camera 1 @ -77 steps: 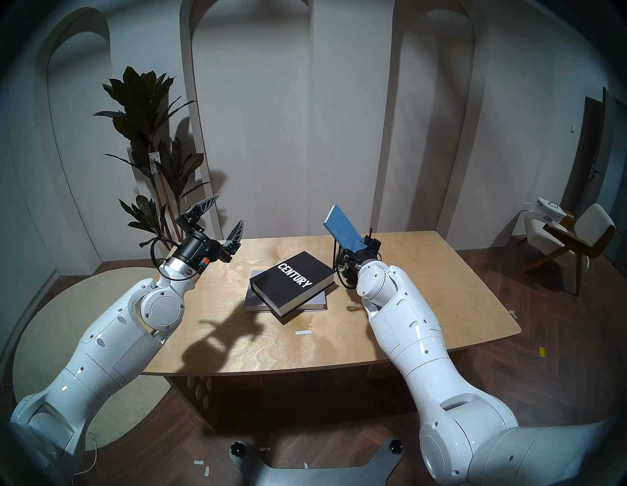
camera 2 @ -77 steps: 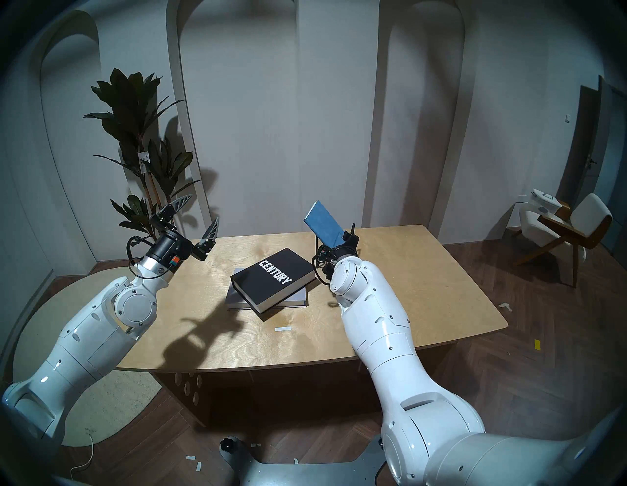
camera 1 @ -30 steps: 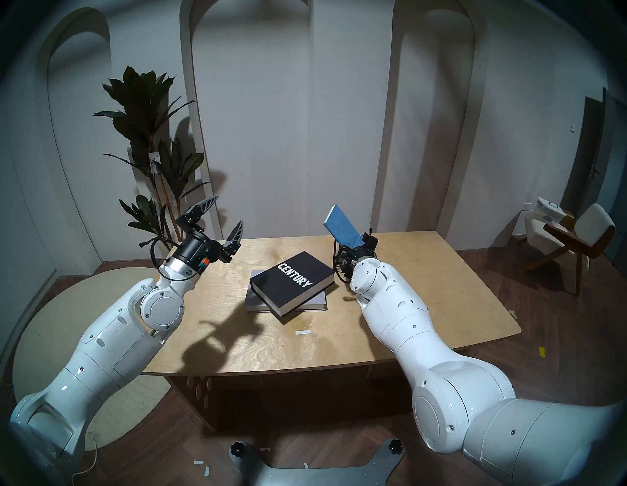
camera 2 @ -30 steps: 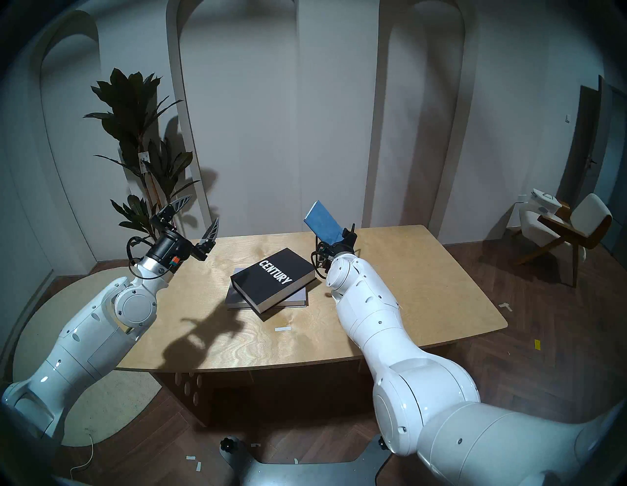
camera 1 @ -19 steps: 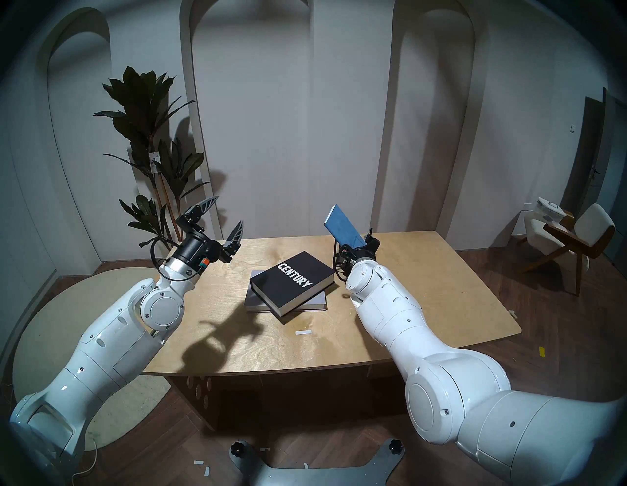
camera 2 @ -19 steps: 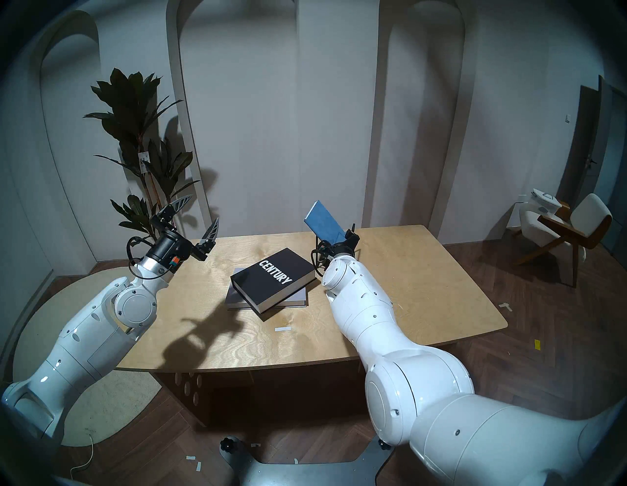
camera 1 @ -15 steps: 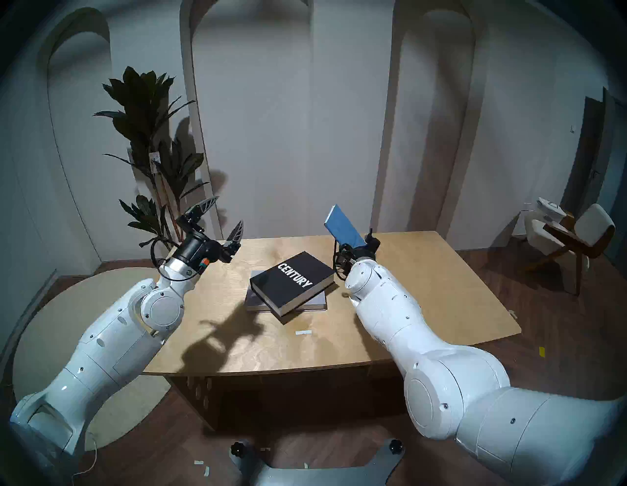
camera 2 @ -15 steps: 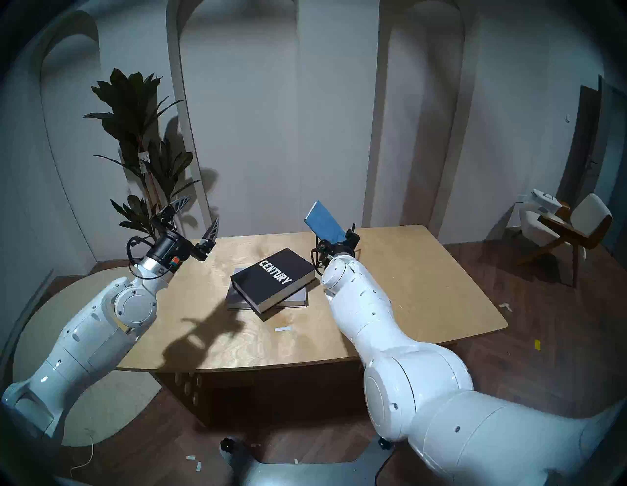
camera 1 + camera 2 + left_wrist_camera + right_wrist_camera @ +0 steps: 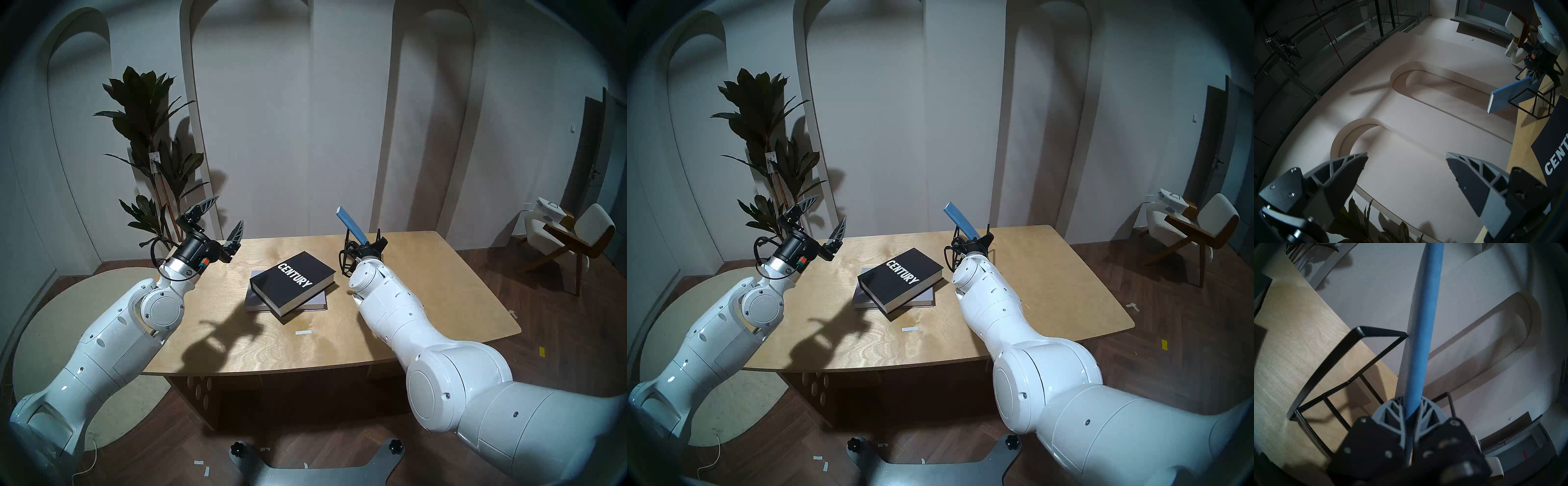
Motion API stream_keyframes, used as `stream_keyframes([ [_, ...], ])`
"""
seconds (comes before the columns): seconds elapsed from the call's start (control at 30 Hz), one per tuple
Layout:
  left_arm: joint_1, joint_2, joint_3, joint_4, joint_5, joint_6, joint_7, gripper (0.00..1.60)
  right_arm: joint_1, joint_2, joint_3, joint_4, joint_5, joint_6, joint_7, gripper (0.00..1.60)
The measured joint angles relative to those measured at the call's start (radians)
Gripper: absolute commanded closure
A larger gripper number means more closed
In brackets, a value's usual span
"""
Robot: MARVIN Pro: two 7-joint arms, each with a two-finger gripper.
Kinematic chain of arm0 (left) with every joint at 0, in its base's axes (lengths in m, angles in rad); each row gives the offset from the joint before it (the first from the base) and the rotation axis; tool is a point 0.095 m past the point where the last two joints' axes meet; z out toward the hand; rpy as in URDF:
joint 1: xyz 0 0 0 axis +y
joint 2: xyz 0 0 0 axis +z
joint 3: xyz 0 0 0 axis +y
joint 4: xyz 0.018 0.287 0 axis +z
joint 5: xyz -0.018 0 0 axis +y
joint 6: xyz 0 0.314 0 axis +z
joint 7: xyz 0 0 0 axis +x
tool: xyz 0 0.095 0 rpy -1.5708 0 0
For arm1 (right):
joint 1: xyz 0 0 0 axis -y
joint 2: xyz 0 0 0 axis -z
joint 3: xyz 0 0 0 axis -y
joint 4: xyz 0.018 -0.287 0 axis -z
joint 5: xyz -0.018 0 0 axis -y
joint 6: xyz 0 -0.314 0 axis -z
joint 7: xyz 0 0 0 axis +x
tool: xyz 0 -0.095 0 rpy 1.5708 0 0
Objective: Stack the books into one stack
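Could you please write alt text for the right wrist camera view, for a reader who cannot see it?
The right gripper is shut on the lower end of a thin blue notebook, seen edge-on and rising up the middle of the view. Left of it a black wire rack stands on the wooden table, with a pale arched wall behind.

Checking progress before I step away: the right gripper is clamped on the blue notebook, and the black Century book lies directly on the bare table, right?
Not quite. In the head view the black Century book rests on the grey-lavender book, not the table. The rest holds.
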Motion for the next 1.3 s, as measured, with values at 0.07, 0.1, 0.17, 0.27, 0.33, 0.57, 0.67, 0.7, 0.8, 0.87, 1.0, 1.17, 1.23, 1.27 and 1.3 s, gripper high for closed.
stream_keyframes([
  [0.07, 0.0, 0.0, 0.0, 0.0, 0.0, 0.0, 0.0, 0.0, -0.006, 0.003, -0.002, -0.003, -0.004, -0.006, -0.015, 1.6],
  [0.1, 0.0, 0.0, 0.0, 0.0, 0.0, 0.0, 0.0, 0.0, -0.009, 0.005, -0.004, -0.006, -0.007, -0.01, -0.021, 1.6],
  [0.17, 0.0, 0.0, 0.0, 0.0, 0.0, 0.0, 0.0, 0.0, -0.017, 0.009, -0.011, -0.011, -0.013, -0.021, -0.034, 1.6],
  [0.27, 0.0, 0.0, 0.0, 0.0, 0.0, 0.0, 0.0, 0.0, -0.023, 0.013, -0.018, -0.015, -0.019, -0.03, -0.045, 1.6],
  [0.33, 0.0, 0.0, 0.0, 0.0, 0.0, 0.0, 0.0, 0.0, -0.03, 0.019, -0.028, -0.021, -0.028, -0.044, -0.06, 1.6],
  [0.57, 0.0, 0.0, 0.001, 0.0, 0.0, 0.0, 0.0, 0.0, -0.043, 0.03, -0.052, -0.046, -0.048, -0.076, -0.096, 1.6],
  [0.67, 0.0, 0.0, 0.001, 0.0, 0.0, 0.0, 0.0, 0.0, -0.047, 0.033, -0.058, -0.059, -0.054, -0.087, -0.108, 1.6],
  [0.7, 0.0, 0.0, 0.001, 0.0, 0.0, 0.0, 0.0, 0.0, -0.05, 0.034, -0.061, -0.067, -0.057, -0.094, -0.115, 1.6],
  [0.8, 0.0, 0.0, 0.001, 0.0, 0.0, 0.0, 0.0, 0.0, -0.058, 0.038, -0.068, -0.092, -0.062, -0.107, -0.13, 1.6],
  [0.87, 0.0, 0.0, 0.001, 0.0, 0.0, 0.0, 0.0, 0.0, -0.065, 0.039, -0.075, -0.116, -0.066, -0.119, -0.144, 1.6],
  [1.0, 0.0, 0.0, 0.001, 0.0, 0.0, 0.0, 0.001, 0.0, -0.072, 0.04, -0.087, -0.15, -0.074, -0.137, -0.164, 1.6],
  [1.17, 0.0, 0.001, 0.002, 0.0, 0.0, 0.0, 0.001, 0.0, -0.08, 0.036, -0.107, -0.2, -0.086, -0.156, -0.186, 1.6],
  [1.23, 0.0, 0.001, 0.002, 0.0, 0.0, 0.0, 0.001, 0.0, -0.086, 0.034, -0.116, -0.227, -0.092, -0.161, -0.191, 1.6],
  [1.27, 0.0, 0.001, 0.002, 0.0, 0.0, 0.0, 0.001, 0.0, -0.089, 0.033, -0.118, -0.235, -0.093, -0.161, -0.191, 1.6],
  [1.3, 0.0, 0.001, 0.002, 0.0, 0.0, 0.0, 0.001, 0.0, -0.093, 0.033, -0.121, -0.246, -0.094, -0.162, -0.19, 1.6],
])
